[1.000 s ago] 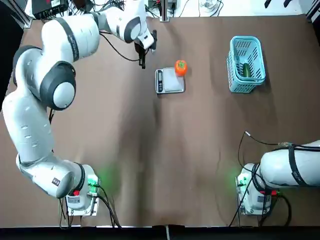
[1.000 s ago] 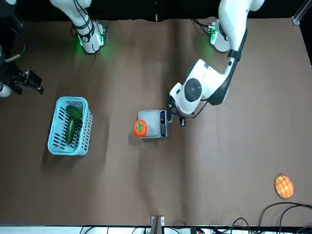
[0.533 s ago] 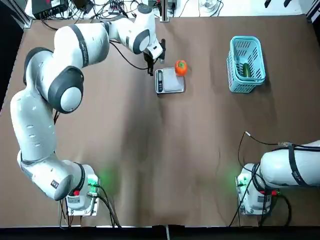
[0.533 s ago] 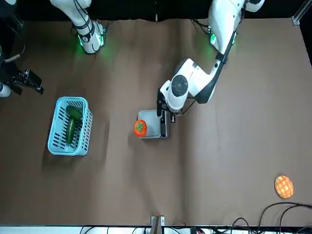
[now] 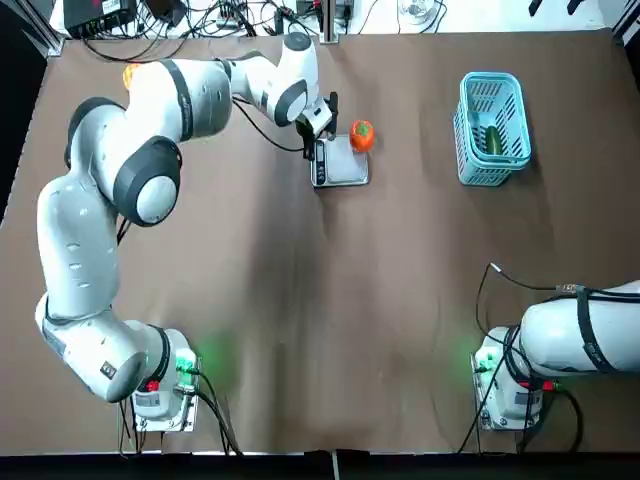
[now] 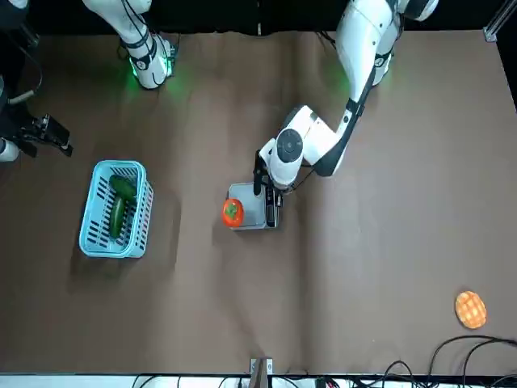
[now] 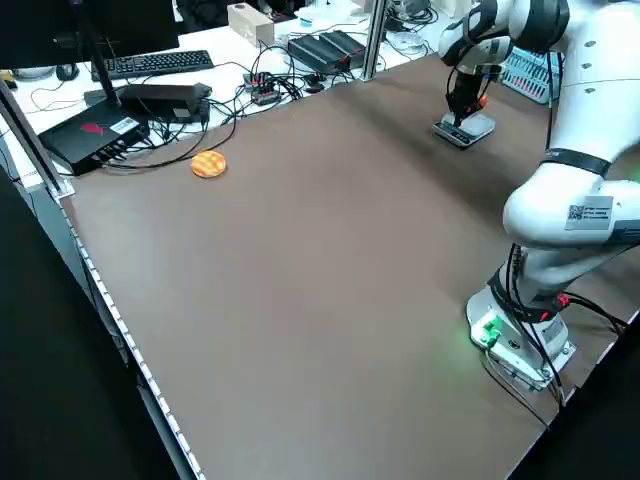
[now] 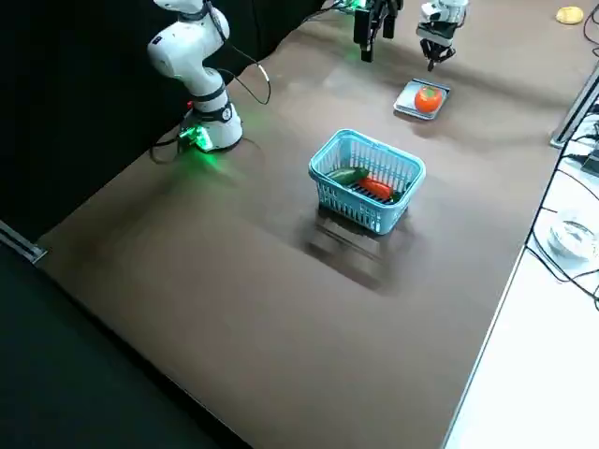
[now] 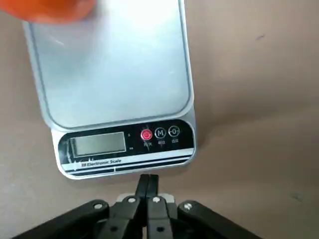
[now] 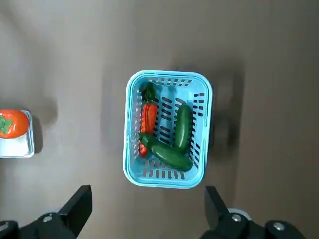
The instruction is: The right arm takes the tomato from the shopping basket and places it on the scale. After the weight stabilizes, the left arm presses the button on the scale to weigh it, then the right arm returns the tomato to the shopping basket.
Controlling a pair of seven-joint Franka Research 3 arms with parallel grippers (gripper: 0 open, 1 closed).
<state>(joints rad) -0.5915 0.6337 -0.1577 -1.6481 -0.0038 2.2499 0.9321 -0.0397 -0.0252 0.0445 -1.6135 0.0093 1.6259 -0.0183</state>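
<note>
The left gripper (image 9: 147, 178) has its fingers pressed together around nothing, just beside the button strip (image 9: 126, 148) of the scale (image 9: 112, 64). Past that strip, the tomato (image 9: 50, 6) sits on the scale's platform, at the side toward the basket. Well apart from that hand, the basket (image 10: 130, 172) holds two green vegetables (image 10: 183, 128) and a red pepper (image 10: 148, 119). Near the basket, the right gripper (image 10: 148, 199) is spread wide.

1. In total, exactly two arms (image 5: 80, 250), with two grippers (image 9: 147, 177).
2. Only one scale (image 5: 345, 172), having three buttons (image 9: 160, 133).
3. Of tomatoes, one tomato (image 5: 362, 136).
4. Also one basket (image 10: 208, 124).
5. Two green vegetables (image 10: 167, 154), one red pepper (image 10: 148, 119).
6. One disc (image 6: 470, 309), one keyboard (image 7: 150, 65).
</note>
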